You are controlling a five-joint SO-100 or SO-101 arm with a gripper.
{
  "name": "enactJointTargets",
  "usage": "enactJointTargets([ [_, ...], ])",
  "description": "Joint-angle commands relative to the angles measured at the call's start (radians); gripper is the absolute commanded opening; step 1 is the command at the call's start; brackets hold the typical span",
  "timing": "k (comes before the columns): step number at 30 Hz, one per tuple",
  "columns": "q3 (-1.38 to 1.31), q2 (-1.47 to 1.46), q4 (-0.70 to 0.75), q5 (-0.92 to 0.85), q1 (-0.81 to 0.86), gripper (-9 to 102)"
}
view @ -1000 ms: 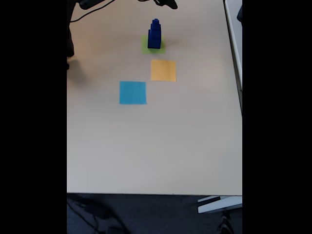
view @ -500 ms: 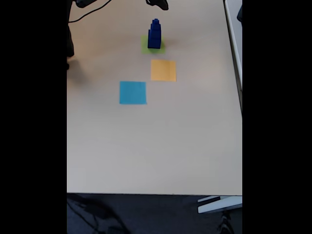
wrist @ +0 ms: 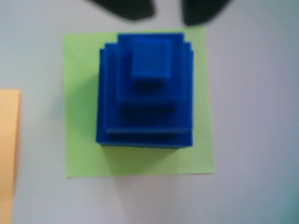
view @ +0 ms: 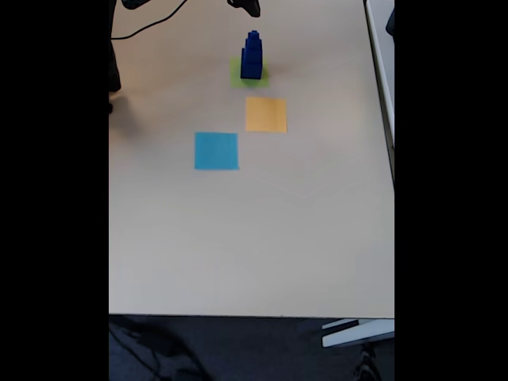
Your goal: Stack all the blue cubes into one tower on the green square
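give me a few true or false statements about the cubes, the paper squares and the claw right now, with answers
1. The four blue cubes stand stacked as one tower. True.
2. The tower stands on the orange-yellow square. False: it stands on the green square.
3. The smallest cube is on top of the tower. True: the wrist view shows the largest at the bottom and the smallest on top.
4. The claw grips the top cube. False: its two dark fingertips are apart at the top edge of the wrist view, clear of the tower.
5. A cube lies on the light blue square. False: that square is bare.
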Motion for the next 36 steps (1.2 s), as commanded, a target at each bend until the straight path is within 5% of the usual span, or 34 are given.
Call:
enactJointTargets([
  [1,0.006,0.097,0.003,0.015,-0.006,0],
  [36,-0.012,0.196,0.152,-0.017,0.037,0],
])
